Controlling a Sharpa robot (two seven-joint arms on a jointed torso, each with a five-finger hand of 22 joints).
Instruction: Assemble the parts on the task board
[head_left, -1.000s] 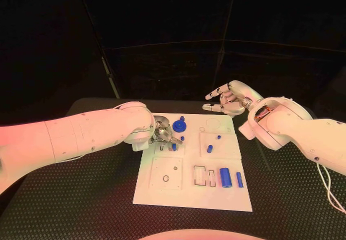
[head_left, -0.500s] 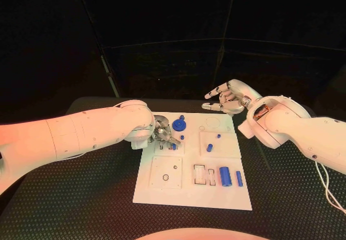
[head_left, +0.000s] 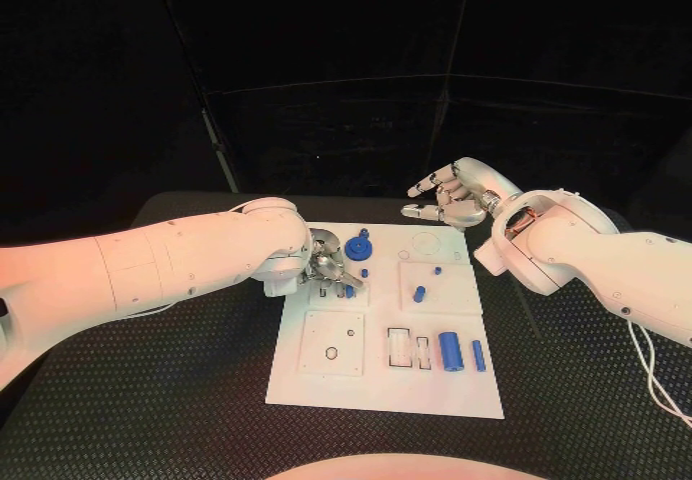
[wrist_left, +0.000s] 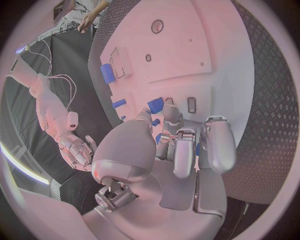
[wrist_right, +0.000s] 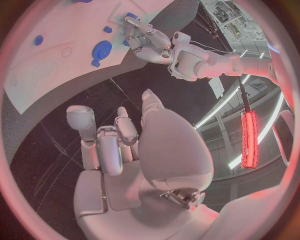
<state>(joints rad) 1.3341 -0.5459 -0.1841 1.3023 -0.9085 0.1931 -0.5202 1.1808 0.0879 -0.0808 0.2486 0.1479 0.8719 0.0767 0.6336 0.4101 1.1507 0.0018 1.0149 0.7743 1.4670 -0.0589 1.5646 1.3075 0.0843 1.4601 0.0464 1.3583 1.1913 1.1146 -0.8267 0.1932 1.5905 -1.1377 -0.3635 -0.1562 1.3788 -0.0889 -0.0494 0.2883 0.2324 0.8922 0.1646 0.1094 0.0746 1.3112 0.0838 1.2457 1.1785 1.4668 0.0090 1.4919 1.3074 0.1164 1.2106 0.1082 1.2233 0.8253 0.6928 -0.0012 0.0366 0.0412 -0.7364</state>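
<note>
Little has moved: left hand (head_left: 326, 268) stays curled over a small blue part (head_left: 348, 291) at the task board (head_left: 387, 400) upper left. Right hand (head_left: 451, 200) hovers released. Press straight down, no tilt.

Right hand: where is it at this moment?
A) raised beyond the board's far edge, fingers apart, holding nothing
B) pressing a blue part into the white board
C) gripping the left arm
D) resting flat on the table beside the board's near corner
A: in the head view the right hand hangs past the far edge of the board with its fingers spread and nothing in them, while the left hand works over the board.
</note>
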